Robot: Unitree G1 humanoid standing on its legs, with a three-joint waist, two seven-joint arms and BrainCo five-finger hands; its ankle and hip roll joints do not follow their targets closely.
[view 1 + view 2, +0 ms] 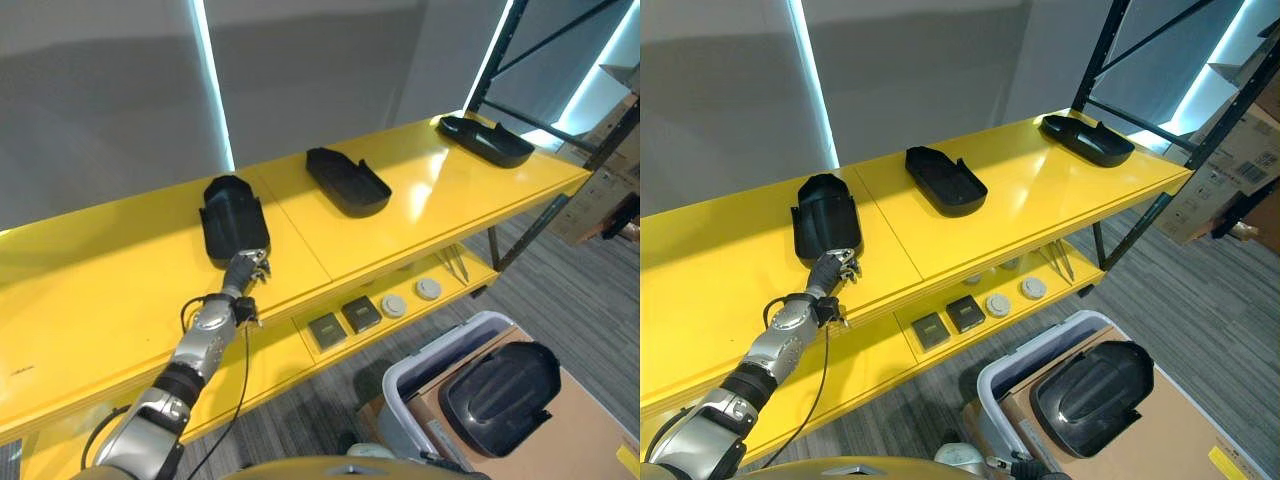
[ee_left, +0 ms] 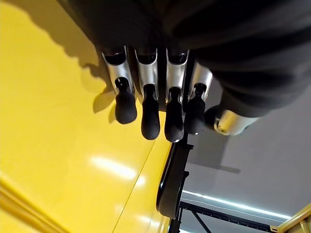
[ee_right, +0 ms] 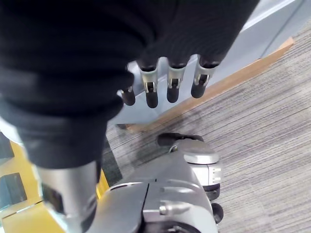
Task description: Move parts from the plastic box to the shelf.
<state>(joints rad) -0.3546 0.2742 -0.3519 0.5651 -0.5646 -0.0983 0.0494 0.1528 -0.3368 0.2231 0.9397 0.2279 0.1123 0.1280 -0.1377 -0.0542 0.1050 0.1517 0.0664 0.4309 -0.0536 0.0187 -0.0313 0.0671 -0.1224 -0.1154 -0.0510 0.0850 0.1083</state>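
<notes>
Yellow shelf (image 1: 440, 200): glossy top, crossing the frame from lower left to upper right; lower tier beneath with small square and round items (image 1: 375, 308).

Plastic box (image 1: 425, 375): pale, lower right of the frame, on the floor beside cardboard.

Parts, black moulded shells, four counted:
- One in the plastic box (image 1: 500, 385), rounded, lying flat, not yet moved.
- One at the upper right end of the shelf (image 1: 485, 140).
- One mid-shelf (image 1: 347, 181).
- One left of centre (image 1: 233, 218), just beyond the left hand.

Handling, judged: thin rigid plastic, probably light, smooth and glossy so likely slippery; broad curved back offering little purchase. Best taken by a raised rim or narrow end, thumb inside and fingers outside, not by the domed face.

Left hand (image 1: 247, 270): centre-left of the frame, at the near edge of the shelf, close to the nearest shell; fingers (image 2: 149, 119) closed side by side, clamped on nothing.

Right hand (image 3: 165, 73): above grey carpet; fingers loosely hanging, apart from any part, empty.
</notes>
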